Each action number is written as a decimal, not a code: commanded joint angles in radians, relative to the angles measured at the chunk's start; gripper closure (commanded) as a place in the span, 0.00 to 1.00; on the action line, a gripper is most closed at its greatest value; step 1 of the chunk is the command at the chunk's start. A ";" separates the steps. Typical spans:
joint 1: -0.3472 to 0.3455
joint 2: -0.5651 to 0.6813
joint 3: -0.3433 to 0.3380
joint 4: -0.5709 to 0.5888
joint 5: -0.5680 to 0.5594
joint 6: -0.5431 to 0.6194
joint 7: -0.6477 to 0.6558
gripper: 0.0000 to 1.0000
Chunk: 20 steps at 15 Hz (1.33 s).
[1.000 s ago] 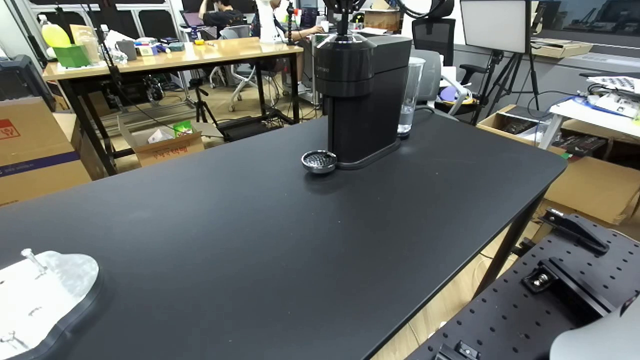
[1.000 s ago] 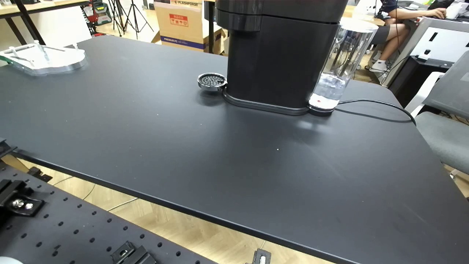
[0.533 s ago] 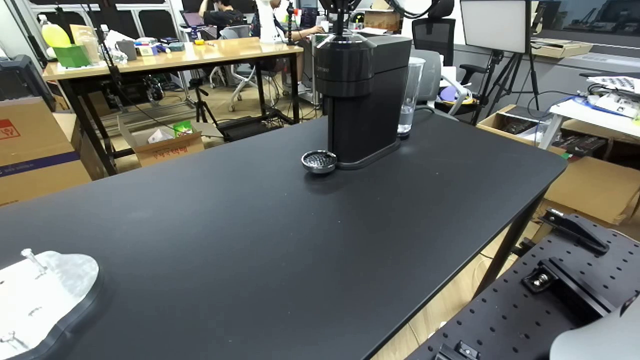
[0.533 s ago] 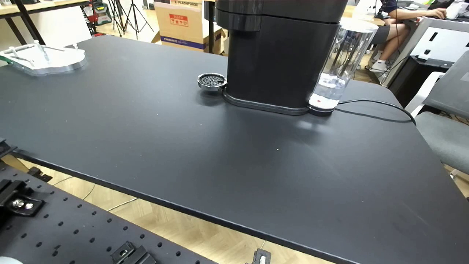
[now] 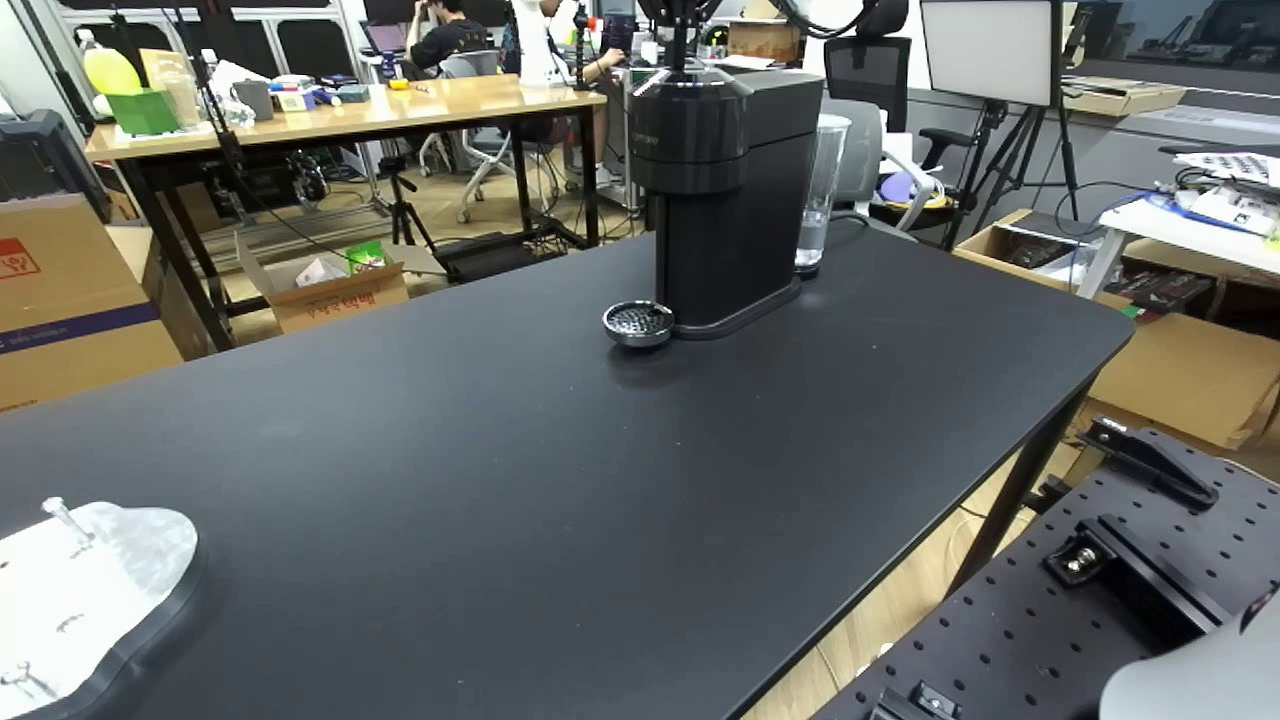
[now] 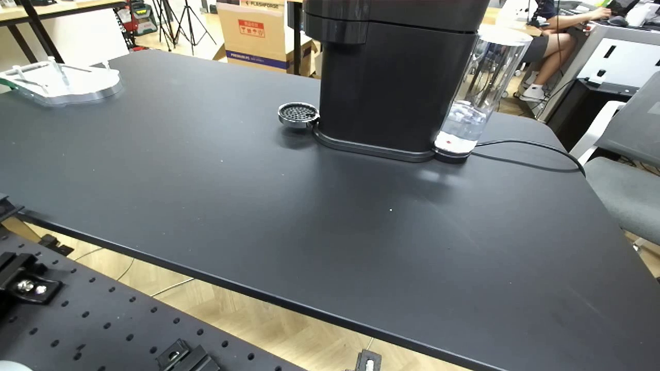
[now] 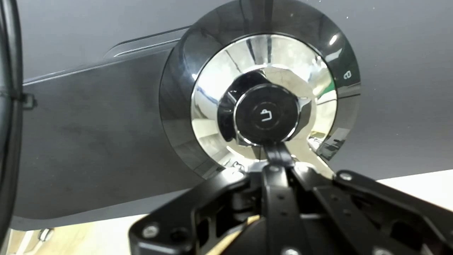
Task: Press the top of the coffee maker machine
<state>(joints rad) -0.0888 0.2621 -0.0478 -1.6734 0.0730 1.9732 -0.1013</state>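
Wrist view: nearest, a black cable (image 7: pixel 10 124) runs along the left edge, and the gripper (image 7: pixel 276 152) reaches in from below, its fingers close together, leaving the pincer narrow. The tips overlap the near edge of the button (image 7: pixel 267 115), round and black with a cup mark; whether they press it, I cannot tell. The button sits on the chrome dome (image 7: pixel 212 81) at the top of the machine (image 7: pixel 177 113).

In an exterior view, the pegboard (image 5: pixel 1040 640), dark and full of holes, takes the near right corner. A pale plate (image 5: pixel 125 560) lies at the near left of the table (image 5: pixel 450 480), which is black. Farther back, a round grate (image 5: pixel 640 322) sits at the machine's foot. In both exterior views the machine stands upright on the table, well apart from the plate, with a clear tank (image 6: pixel 464 118) just beside it, liquid in its lower part. Beyond the table are an open box (image 5: pixel 335 300) and a wooden desk (image 5: pixel 450 98); farthest, a person (image 5: pixel 452 40) in black.
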 commanded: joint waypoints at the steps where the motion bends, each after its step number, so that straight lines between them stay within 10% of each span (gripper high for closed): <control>1: -0.007 0.029 0.004 0.016 0.042 -0.004 0.011 1.00; 20: 0.041 -0.053 0.010 -0.021 0.029 -0.034 0.117 1.00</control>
<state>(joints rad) -0.0636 0.2547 -0.0430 -1.6750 0.1146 1.9641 -0.0443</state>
